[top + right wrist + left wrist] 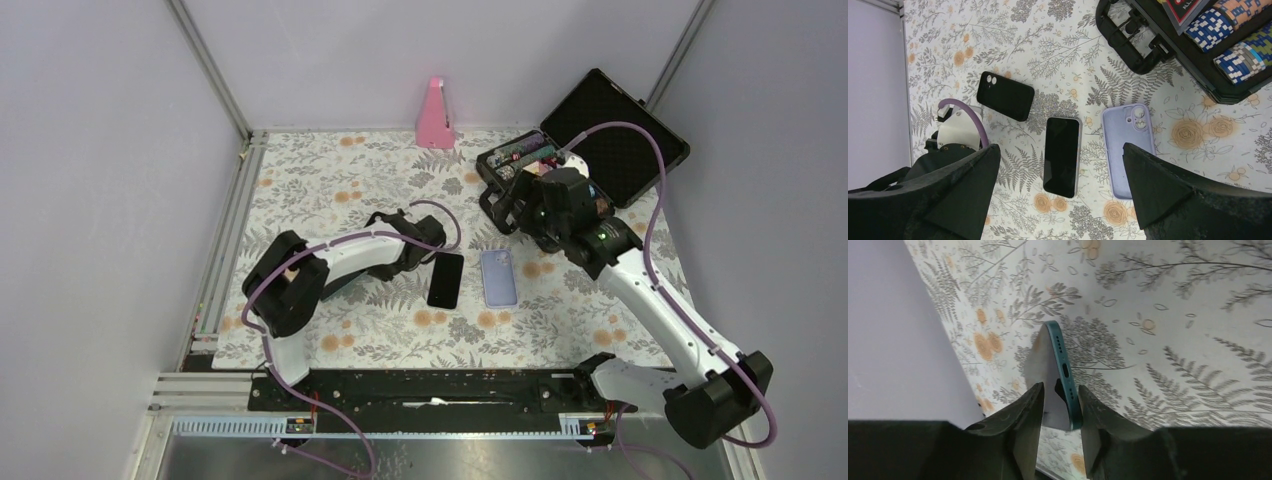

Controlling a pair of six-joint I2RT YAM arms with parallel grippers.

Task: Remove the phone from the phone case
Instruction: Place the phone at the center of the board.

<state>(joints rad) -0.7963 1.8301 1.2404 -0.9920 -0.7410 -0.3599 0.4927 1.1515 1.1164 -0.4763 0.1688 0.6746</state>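
Teal edging marks the end of the phone in your left wrist view. Its charging port faces the camera, and it sits between the two fingers of your left gripper. Those fingers stand a little apart, one on each side of the phone, and you cannot tell from this angle whether they press on it.

From overhead, another phone lies flat and screen-up on the flowered cloth, with the left gripper at its far left corner. Just to its right, not touching, lies the lilac case, so the phone is outside it.

Your right gripper hangs above both with its fingers spread wide and nothing between them. Beyond it an open black box holds stacks of chips. A pink block stands at the back edge of the cloth.
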